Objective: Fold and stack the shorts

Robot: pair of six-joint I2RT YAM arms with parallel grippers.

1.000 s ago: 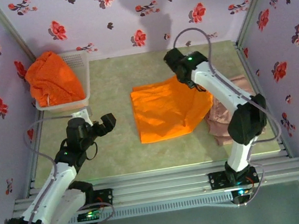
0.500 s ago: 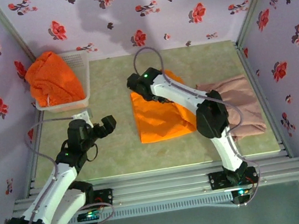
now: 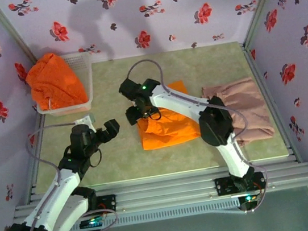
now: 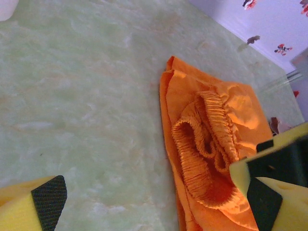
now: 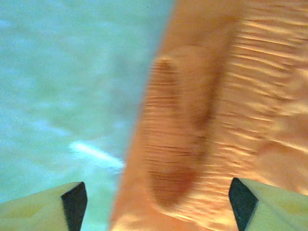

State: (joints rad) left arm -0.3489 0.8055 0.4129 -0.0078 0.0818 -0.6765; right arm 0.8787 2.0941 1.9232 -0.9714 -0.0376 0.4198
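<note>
Swinging across from the far right of the table [image 3: 119, 155] within the last second, the right gripper [image 3: 134, 112] is seen at the left edge of the orange shorts [image 3: 170, 127]. These were spread wide a second ago and are now doubled over into a narrower packet at the table's middle. The pink-beige shorts [image 3: 244, 105], earlier partly covered by orange cloth and the arm, are laid mostly bare along the right side, just beside the orange pair. In the right wrist view the jaws are shown parted wide over the gathered waistband [image 5: 192, 120], with nothing gripped between them. The left gripper [image 3: 110, 127] is unchanged in place, held over bare table just left of the orange shorts. Its jaws are spread to their fullest, and nothing is held or touched. A second orange pair [image 3: 54, 80] is heaped as before in the white basket [image 3: 84, 62] at the far left corner.
</note>
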